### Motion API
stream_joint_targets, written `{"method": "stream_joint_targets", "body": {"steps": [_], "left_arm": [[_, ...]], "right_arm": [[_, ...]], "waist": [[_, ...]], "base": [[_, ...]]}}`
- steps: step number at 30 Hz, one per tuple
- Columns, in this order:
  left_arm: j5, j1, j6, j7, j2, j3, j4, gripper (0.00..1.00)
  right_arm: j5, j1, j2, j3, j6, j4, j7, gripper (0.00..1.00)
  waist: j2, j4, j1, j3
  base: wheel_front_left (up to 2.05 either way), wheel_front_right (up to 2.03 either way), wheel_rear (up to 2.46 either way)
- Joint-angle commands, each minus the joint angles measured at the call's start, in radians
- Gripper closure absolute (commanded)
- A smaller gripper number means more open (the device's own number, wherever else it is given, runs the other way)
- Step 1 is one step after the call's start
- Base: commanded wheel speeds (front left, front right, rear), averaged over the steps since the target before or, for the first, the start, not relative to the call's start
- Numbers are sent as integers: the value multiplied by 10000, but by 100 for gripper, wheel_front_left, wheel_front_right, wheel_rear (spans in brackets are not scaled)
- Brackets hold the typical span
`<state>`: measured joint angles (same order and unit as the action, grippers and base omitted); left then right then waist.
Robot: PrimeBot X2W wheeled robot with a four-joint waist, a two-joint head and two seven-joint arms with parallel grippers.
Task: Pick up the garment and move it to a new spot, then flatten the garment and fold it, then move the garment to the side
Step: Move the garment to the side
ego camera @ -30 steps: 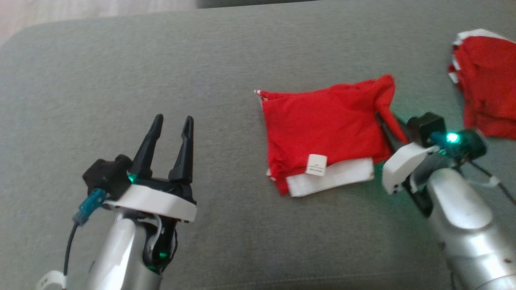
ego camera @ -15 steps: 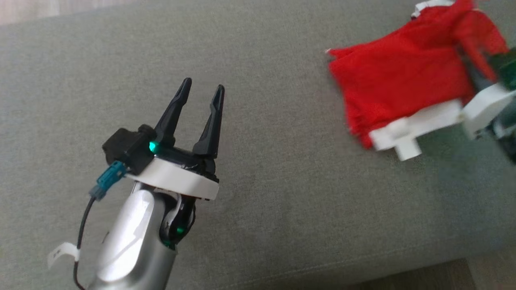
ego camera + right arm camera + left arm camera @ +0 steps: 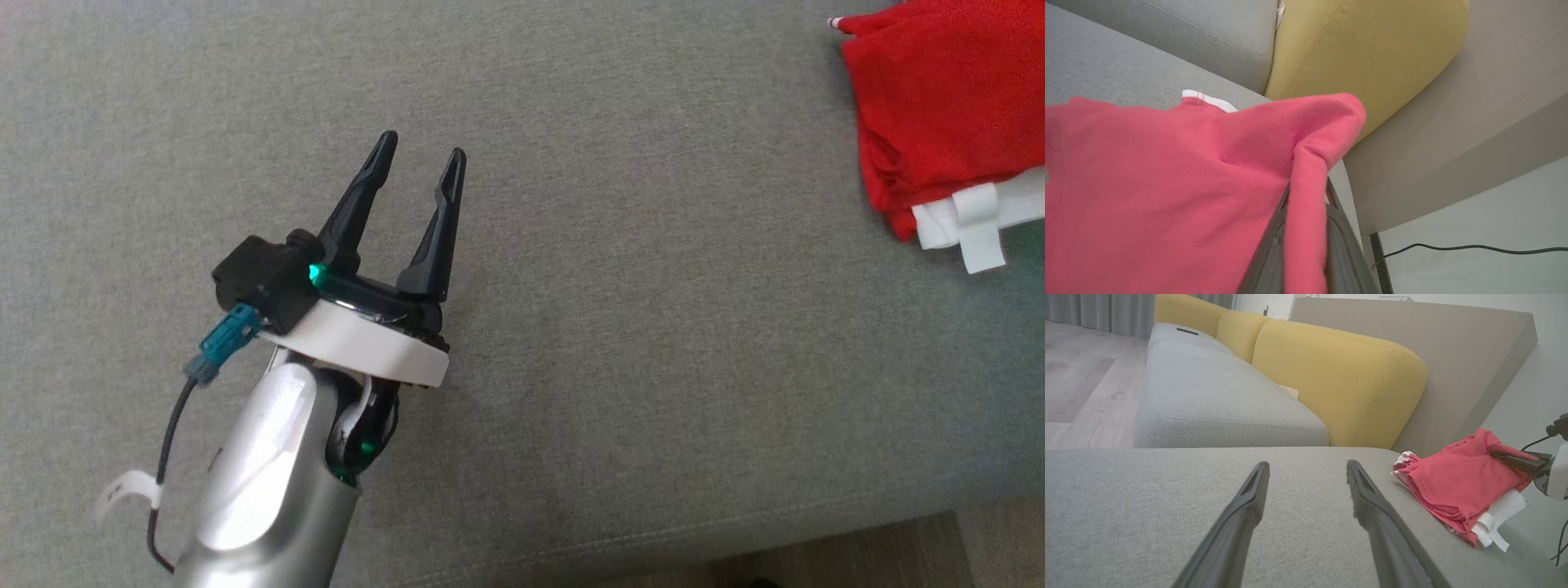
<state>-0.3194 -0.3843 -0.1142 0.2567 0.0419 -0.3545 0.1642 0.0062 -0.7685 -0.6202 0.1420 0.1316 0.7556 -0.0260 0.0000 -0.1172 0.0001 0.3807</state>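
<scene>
At lower left of the head view, my left gripper hangs released, its two dark fingers spread and empty over the grey fabric cushion. Well off to its right, the folded red garment with white trim lies near the cushion's right edge. My right gripper is clenched on a raised fold of it, so I judge that arm nearer.

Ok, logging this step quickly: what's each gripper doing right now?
Left gripper: open, holding nothing.
Right gripper: shut on the red garment.
</scene>
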Motion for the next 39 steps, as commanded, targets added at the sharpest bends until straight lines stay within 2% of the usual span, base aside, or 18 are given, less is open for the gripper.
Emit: {"method": "stream_joint_targets", "body": {"steps": [1,4,6,7,15,21,30,35,39], "left_arm": [[55,-345,-17,51,83,270,-297,0],[75,-324,-41,51,83,285,-261,0],[89,-300,-55,51,83,292,-238,0],[93,-282,-61,51,83,299,-228,0],[100,-72,-99,51,83,411,-110,0],[7,193,-112,51,83,617,-160,0],[-175,783,27,51,83,1029,-450,0],[-250,1292,114,51,83,1252,-527,0],[-327,1710,170,51,83,1430,-536,0]], "right_arm": [[-82,-123,-290,-82,-9,-159,-108,100],[-186,-99,-163,-334,-9,66,-153,99],[-263,-82,-64,-501,-9,158,-222,16],[-279,-72,-6,-588,-9,205,-243,0],[-588,76,370,-965,-9,75,-574,0],[-263,401,1088,-912,-9,-806,-1000,0],[1336,1994,2789,-836,-9,-3175,-1460,0],[1590,3256,3935,-1043,-9,-4174,-1671,0],[1496,4218,4803,-1114,-9,-4521,-1854,0]], "waist": [[0,54,-1,63],[0,92,-1,110],[0,103,-1,102],[0,102,-1,86],[0,4,-1,-364],[0,-38,-1,-1005],[0,152,-1,-1966],[0,353,-1,-2439],[0,498,-1,-2735]], "base": [[0,0,0],[0,0,0],[0,0,0],[0,0,0],[0,0,0],[0,0,0],[0,0,0],[0,0,0],[0,0,0]]}}
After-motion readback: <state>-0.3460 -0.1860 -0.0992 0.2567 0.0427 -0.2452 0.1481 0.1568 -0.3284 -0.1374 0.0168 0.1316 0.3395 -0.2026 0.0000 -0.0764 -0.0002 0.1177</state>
